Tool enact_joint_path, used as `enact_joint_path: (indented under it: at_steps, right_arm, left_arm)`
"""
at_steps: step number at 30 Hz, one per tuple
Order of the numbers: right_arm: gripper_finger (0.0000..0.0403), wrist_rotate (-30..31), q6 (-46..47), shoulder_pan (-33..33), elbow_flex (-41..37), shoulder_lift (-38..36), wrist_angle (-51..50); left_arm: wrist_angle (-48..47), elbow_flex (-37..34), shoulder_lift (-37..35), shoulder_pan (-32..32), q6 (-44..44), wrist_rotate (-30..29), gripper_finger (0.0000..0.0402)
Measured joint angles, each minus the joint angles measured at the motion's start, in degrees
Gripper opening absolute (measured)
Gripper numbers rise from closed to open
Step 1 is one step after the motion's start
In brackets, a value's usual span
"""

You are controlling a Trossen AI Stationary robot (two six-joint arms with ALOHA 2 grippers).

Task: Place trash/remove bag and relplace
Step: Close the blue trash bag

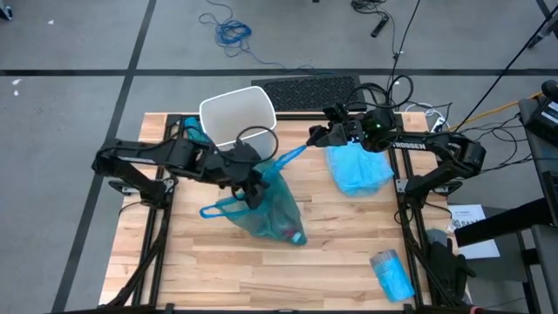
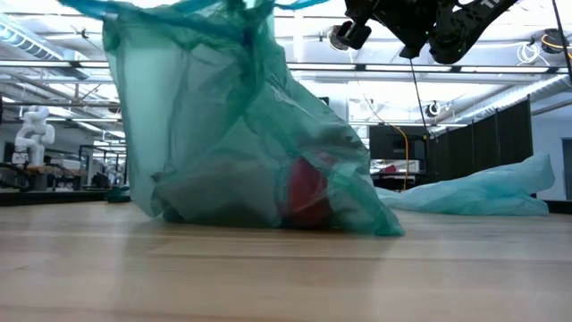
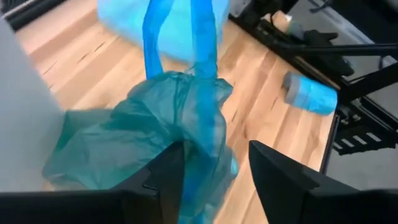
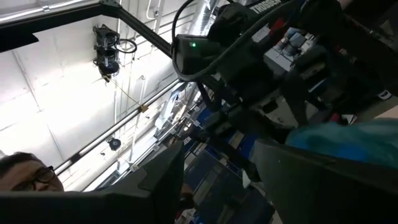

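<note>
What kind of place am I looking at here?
Probably a robotics lab or workshop: two robot arms fixed to a wooden table, loose cables on the grey floor, and a white robot arm standing in the open hall behind.

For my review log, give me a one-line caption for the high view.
Left gripper at the bunched top of the filled teal bag on the table, beside the empty white bin; right gripper pulls a handle.

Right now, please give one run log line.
stage: full bag off bin | left end effector: at bag neck, open | right end effector: holding handle strip
</note>
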Motion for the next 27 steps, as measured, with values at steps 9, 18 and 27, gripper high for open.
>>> enact_joint_path:
  at_steps: [9, 18, 27]
  right_arm:
    - [0.0187, -0.1, 0.0, 0.0, 0.0, 0.0, 0.0]
    - [0.0187, -0.6, 0.1, 0.0, 0.0, 0.0, 0.0]
    - [0.0187, -3.0, 0.3, 0.0, 0.0, 0.0, 0.1]
  left_arm:
    - [-7.1, 0.0, -2.7, -0.1, -7.2, -1.6, 0.0228]
    - [-9.7, 0.0, -3.5, -0.5, -11.0, 4.0, 0.0231]
    - [-19.9, 0.0, -7.4, -9.4, -24.1, -3.5, 0.0231]
